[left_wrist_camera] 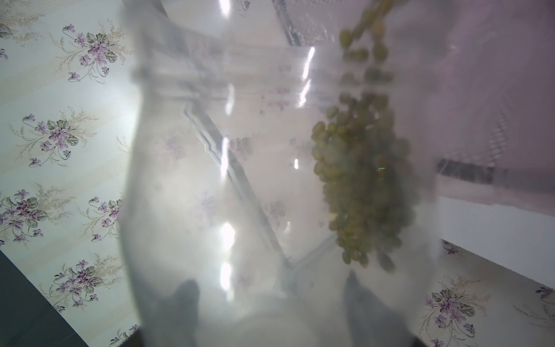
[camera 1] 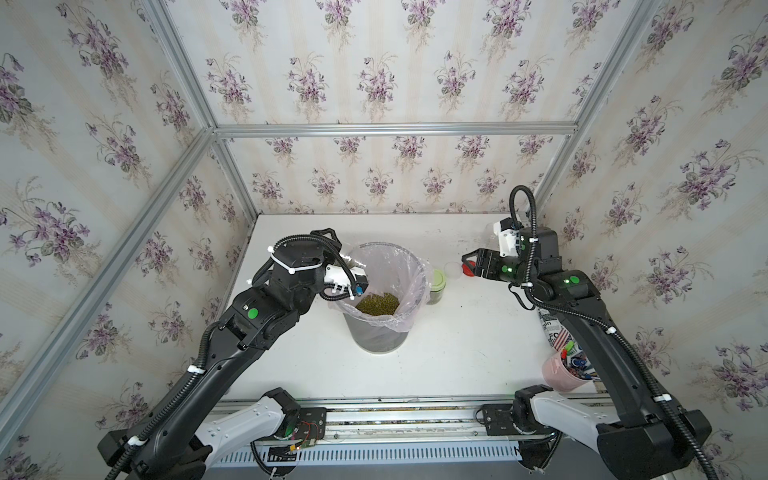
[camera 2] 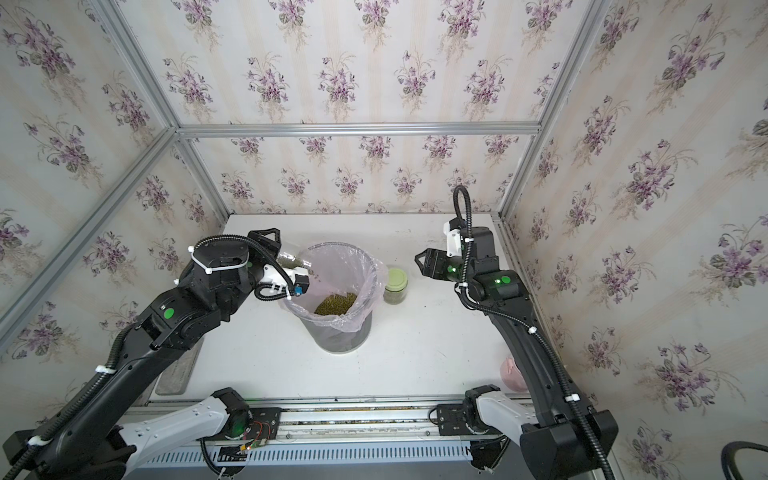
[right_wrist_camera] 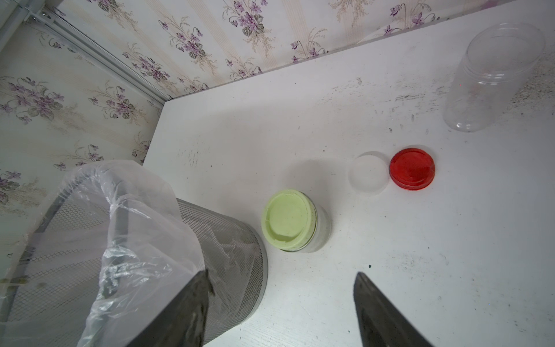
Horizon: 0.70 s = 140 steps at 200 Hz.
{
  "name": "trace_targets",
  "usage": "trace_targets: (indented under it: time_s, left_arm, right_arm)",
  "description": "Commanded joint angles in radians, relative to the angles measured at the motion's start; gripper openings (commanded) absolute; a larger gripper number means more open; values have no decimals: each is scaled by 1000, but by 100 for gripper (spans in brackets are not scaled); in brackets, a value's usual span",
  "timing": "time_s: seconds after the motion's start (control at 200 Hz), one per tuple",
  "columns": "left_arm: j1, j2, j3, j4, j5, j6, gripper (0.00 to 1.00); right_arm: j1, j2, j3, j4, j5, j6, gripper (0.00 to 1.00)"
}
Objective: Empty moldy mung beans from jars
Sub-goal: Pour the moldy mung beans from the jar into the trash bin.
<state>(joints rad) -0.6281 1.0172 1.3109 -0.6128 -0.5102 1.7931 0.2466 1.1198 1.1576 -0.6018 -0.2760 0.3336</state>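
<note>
Left gripper (left_wrist_camera: 271, 300) grasps a tilted clear jar (left_wrist_camera: 240, 180), mung beans (left_wrist_camera: 360, 180) spilling into the lined bin (camera 1: 415, 270); right gripper (right_wrist_camera: 282, 279) released, empty

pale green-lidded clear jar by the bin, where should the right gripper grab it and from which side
Probably the clear round wall just under the lid. The pale green-lidded clear jar stands upright, lid on, close beside the grey mesh bin with its plastic liner, so the open right gripper should come in level from the side facing away from the bin.
</note>
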Motion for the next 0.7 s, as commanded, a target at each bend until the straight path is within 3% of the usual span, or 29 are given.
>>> trace_targets:
  time_s: [0.0,0.694]
  left_arm:
    - [1,0,2,32,10,80,46]
    - [1,7,4,33,15,85,46]
  right_arm:
    - [0,2,5,33,3,-2,73]
    - [0,-3,10,29,13,-5,73]
